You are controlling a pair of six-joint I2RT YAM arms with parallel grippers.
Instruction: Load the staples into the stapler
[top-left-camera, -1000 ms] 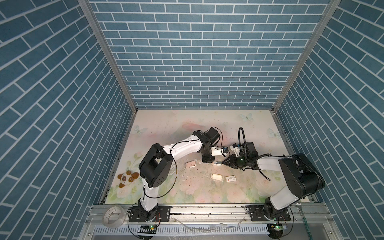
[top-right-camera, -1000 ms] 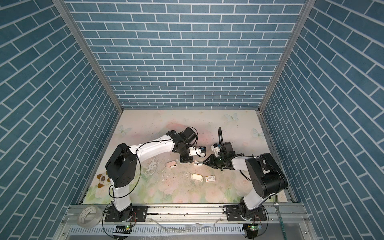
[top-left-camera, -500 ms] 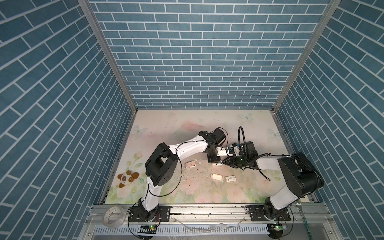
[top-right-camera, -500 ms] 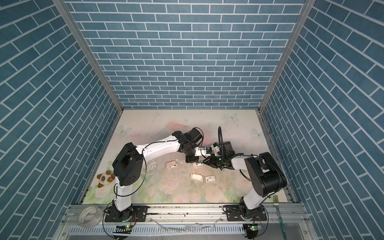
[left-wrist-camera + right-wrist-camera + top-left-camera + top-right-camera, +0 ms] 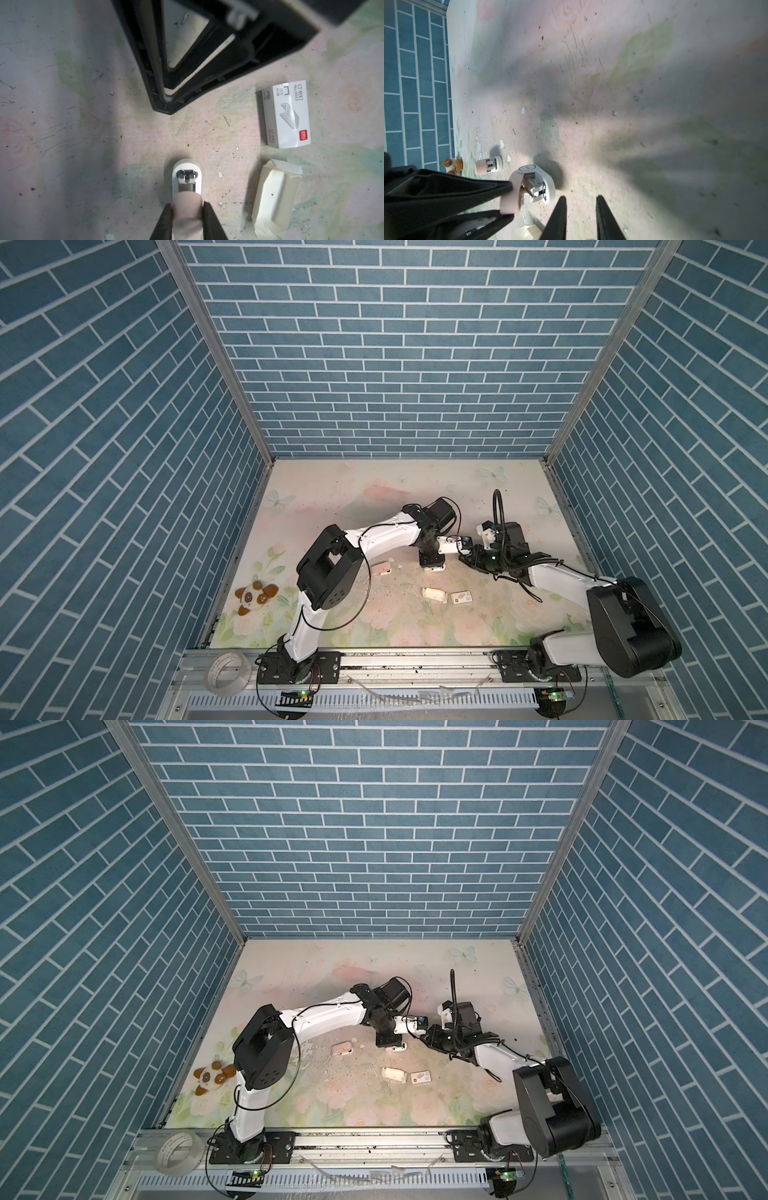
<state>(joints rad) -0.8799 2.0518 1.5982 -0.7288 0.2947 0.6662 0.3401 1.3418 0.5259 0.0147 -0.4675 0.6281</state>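
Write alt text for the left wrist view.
The left gripper clamps the pink lid of an opened white stapler, its metal magazine exposed. The right gripper hangs just beyond it; a printed staple box and a white cardboard tray lie to one side on the floral table.

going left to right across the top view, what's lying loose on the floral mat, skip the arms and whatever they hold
plush toy → pink and white stapler-like piece → white cardboard tray → white box with red mark
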